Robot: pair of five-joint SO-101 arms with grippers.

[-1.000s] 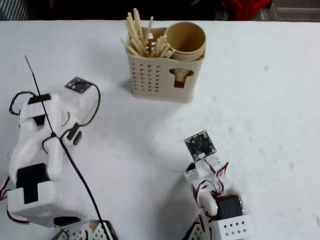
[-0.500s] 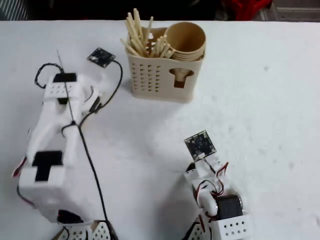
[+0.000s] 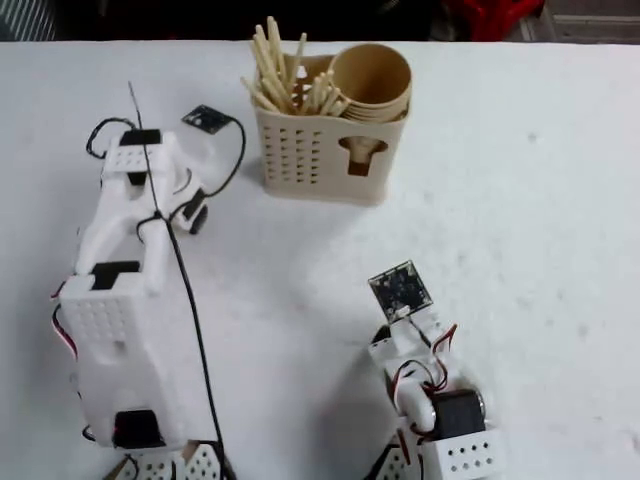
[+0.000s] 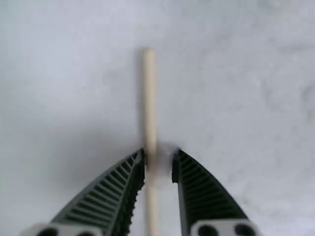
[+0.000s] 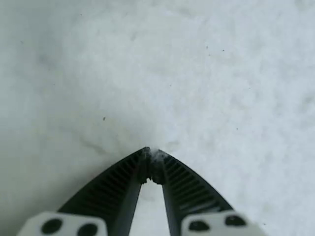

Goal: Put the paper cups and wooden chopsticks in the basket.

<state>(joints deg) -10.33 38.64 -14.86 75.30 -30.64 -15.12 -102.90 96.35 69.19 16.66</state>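
Observation:
The beige basket (image 3: 320, 150) stands at the table's far middle. It holds several wooden chopsticks (image 3: 285, 70) on one side and stacked paper cups (image 3: 372, 80) on the other. In the left wrist view my left gripper (image 4: 158, 160) is open around a single wooden chopstick (image 4: 148, 98), which runs lengthwise out past the fingertips over the white table. The left arm (image 3: 140, 200) stretches along the table's left side, its wrist just left of the basket. My right gripper (image 5: 151, 156) is shut with nothing in it, tips together above the bare table.
The right arm (image 3: 420, 370) is folded near the front edge, right of centre. A thin black cable (image 3: 175, 290) runs along the left arm. The white table (image 3: 540, 200) is bare to the right of the basket.
The left arm has stretched away from the front-left corner toward the basket, its wrist now closer to the basket's left side. The right arm has kept still.

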